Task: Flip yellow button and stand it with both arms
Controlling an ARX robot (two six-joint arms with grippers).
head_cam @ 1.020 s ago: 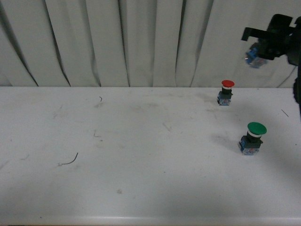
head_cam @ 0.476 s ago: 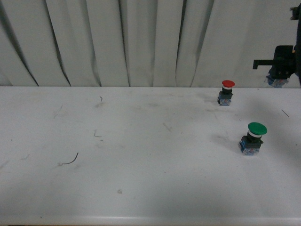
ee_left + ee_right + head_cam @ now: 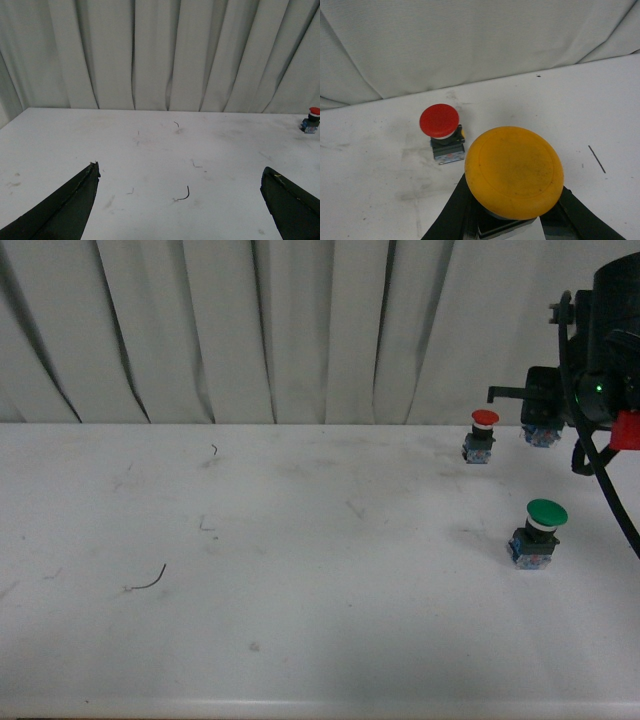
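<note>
Buttons: one yellow button [image 3: 514, 172], one red button [image 3: 483, 435], one green button [image 3: 540, 532].

Right arm [image 3: 610, 350] is up at the far right of the front view: bulky black body, green light [image 3: 598, 387] lit, red block [image 3: 626, 430] on its near side, black cables [image 3: 600, 485] looping down below it. Right claw [image 3: 541, 412] reaches in toward centre from the arm and hangs well above the desk. It is clamped on the yellow button [image 3: 514, 171]. On the wrist cam its two black fingers [image 3: 447, 217] sit either side of the body under the cap, cap facing the camera. Left claw [image 3: 180, 170] shows on its own wrist cam only: fingers spread wide apart, nothing between them, pointing roughly level and forward over the desk.
</note>
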